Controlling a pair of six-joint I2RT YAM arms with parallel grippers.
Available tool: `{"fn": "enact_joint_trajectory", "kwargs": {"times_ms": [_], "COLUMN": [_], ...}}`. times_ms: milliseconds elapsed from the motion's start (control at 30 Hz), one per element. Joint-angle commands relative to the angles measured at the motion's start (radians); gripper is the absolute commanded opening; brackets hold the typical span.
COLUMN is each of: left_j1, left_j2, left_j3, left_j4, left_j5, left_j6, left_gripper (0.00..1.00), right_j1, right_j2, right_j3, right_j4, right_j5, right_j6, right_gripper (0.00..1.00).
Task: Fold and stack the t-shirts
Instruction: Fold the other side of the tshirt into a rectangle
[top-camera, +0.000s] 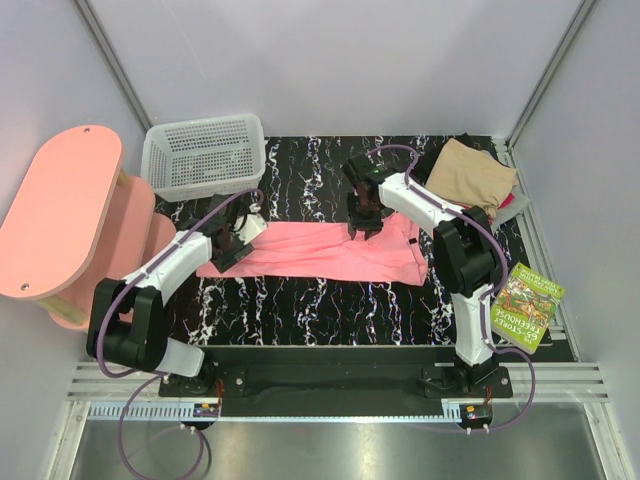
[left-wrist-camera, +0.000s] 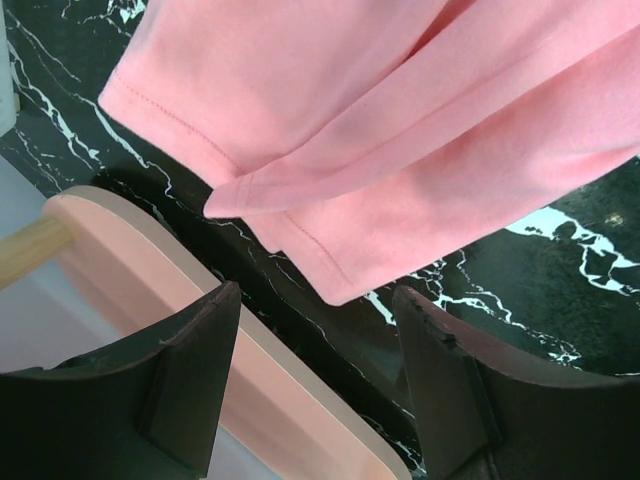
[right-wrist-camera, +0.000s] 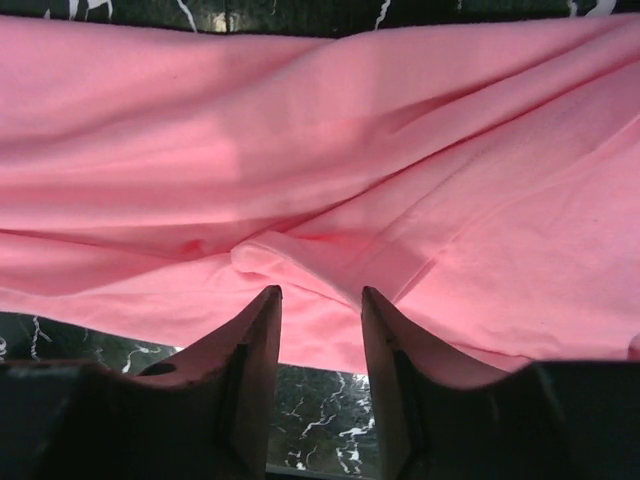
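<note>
A bright pink t-shirt (top-camera: 320, 250) lies spread in a long band across the middle of the black marble table (top-camera: 330, 310). My left gripper (top-camera: 232, 250) hovers at its left end. In the left wrist view the left gripper (left-wrist-camera: 315, 300) is open and empty, just short of the pink t-shirt's hem corner (left-wrist-camera: 340, 285). My right gripper (top-camera: 362, 225) points down on the shirt's far edge. In the right wrist view the right gripper (right-wrist-camera: 320, 295) has its jaws apart, tips at a small ridge (right-wrist-camera: 300, 262) of pink cloth, nothing pinched between them. Folded t-shirts (top-camera: 470, 175) are stacked at the back right, tan on top.
A white mesh basket (top-camera: 205, 155) stands at the back left. A pink oval-topped stool (top-camera: 60, 215) stands beside the table's left edge, close under my left gripper, and shows as the stool's rim (left-wrist-camera: 200, 330) in the left wrist view. A green book (top-camera: 527, 305) lies at the right edge.
</note>
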Motion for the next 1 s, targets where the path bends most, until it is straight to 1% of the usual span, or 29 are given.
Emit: {"fn": "enact_joint_trajectory", "kwargs": {"times_ms": [0, 33, 67, 233, 333, 500, 900, 967], "left_j1": [0.013, 0.013, 0.013, 0.014, 0.016, 0.023, 0.027, 0.027], "left_j2": [-0.044, -0.045, -0.047, -0.059, -0.062, -0.062, -0.056, -0.054], "left_j3": [-0.012, -0.012, -0.012, -0.018, -0.024, -0.032, -0.035, -0.037], "left_j4": [0.022, 0.022, 0.023, 0.022, 0.023, 0.037, 0.046, 0.046], "left_j5": [-0.003, -0.003, -0.002, -0.005, -0.006, -0.011, -0.003, -0.003], "left_j6": [0.020, 0.020, 0.022, 0.026, 0.029, 0.037, 0.035, 0.035], "left_gripper": [0.68, 0.68, 0.68, 0.68, 0.68, 0.68, 0.68, 0.68], "right_j1": [-0.012, -0.013, -0.016, -0.027, -0.026, -0.026, -0.026, -0.026], "right_j2": [-0.040, -0.043, -0.046, -0.033, -0.022, -0.019, -0.055, -0.048], "right_j3": [0.011, 0.010, 0.007, -0.003, -0.004, -0.007, -0.058, -0.056], "right_j4": [-0.012, -0.012, -0.012, -0.012, -0.010, -0.012, -0.018, -0.017], "right_j5": [0.091, 0.104, 0.108, 0.092, 0.091, 0.074, 0.040, 0.032], "right_j6": [-0.028, -0.033, -0.033, -0.030, -0.025, -0.013, 0.006, 0.009], "right_gripper": [0.50, 0.53, 0.53, 0.52, 0.48, 0.35, 0.35, 0.33]}}
